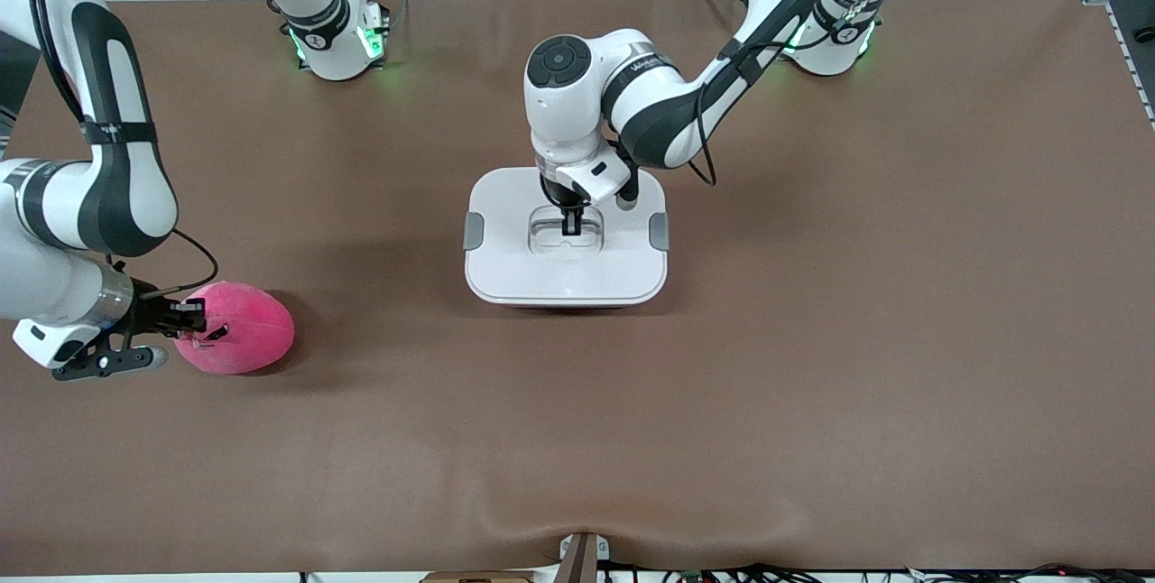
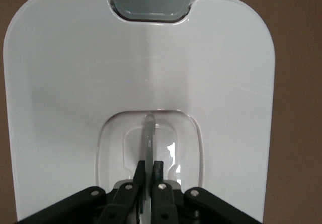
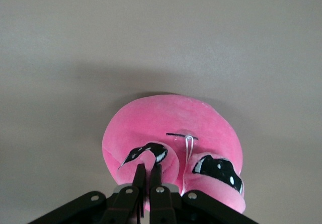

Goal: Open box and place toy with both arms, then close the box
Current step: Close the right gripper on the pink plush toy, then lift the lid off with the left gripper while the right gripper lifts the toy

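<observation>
The box (image 1: 505, 272) sits mid-table with its white lid (image 2: 70, 83) on and grey clips (image 1: 473, 231) at both ends. My left gripper (image 1: 571, 224) is down in the lid's recessed middle, shut on the thin clear handle (image 2: 149, 138). The hot-pink plush toy (image 1: 248, 330) lies on the table toward the right arm's end, nearer the front camera than the box. My right gripper (image 1: 191, 319) is at the toy's end, shut on a fold of its plush by one dark eye (image 3: 146, 152).
The brown mat (image 1: 812, 339) covers the whole table. Both arm bases (image 1: 338, 41) stand along the edge farthest from the front camera. A small bracket (image 1: 582, 556) sits at the table's nearest edge.
</observation>
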Controlling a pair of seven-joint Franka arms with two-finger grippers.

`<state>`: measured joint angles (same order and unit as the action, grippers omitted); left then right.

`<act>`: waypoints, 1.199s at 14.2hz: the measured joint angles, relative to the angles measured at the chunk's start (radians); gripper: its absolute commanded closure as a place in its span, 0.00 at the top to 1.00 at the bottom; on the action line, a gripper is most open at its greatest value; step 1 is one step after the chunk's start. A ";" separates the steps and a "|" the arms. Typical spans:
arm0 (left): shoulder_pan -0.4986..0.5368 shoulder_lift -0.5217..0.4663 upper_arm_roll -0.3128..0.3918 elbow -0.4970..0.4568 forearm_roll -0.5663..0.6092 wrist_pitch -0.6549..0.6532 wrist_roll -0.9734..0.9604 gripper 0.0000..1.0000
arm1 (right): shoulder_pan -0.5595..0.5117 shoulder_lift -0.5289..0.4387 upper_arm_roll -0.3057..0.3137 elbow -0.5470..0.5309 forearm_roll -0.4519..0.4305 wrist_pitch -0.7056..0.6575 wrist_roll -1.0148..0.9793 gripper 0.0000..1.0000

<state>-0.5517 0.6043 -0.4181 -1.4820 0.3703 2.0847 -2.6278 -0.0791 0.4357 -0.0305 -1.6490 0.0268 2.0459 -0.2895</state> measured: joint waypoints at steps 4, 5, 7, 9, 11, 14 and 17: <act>0.000 0.000 0.000 0.003 0.000 0.000 0.003 0.00 | 0.001 -0.005 0.005 0.046 -0.001 -0.055 -0.028 0.00; 0.000 0.000 -0.001 0.004 0.000 -0.001 0.004 0.00 | 0.001 -0.009 0.007 0.067 -0.001 -0.089 -0.061 0.00; 0.000 -0.003 -0.002 0.007 0.000 -0.003 0.007 0.00 | 0.001 -0.018 0.007 0.103 -0.001 -0.164 -0.134 0.00; 0.001 -0.016 -0.006 0.010 0.000 -0.007 0.015 0.00 | 0.000 -0.029 0.006 0.113 0.000 -0.204 -0.163 0.00; 0.003 -0.042 -0.018 0.020 -0.002 -0.012 0.056 0.00 | 0.001 -0.037 0.007 0.113 0.000 -0.209 -0.174 0.00; 0.024 -0.088 -0.020 0.046 -0.030 -0.067 0.179 0.00 | 0.006 -0.047 0.011 0.118 0.001 -0.227 -0.210 0.00; 0.105 -0.138 -0.020 0.053 -0.111 -0.113 0.369 0.00 | 0.031 -0.090 0.016 0.123 0.001 -0.270 -0.237 0.00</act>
<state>-0.4470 0.4667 -0.4380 -1.4293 0.2594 1.9716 -2.2585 -0.0485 0.3454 -0.0141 -1.5257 0.0275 1.7762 -0.5263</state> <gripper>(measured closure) 0.930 0.943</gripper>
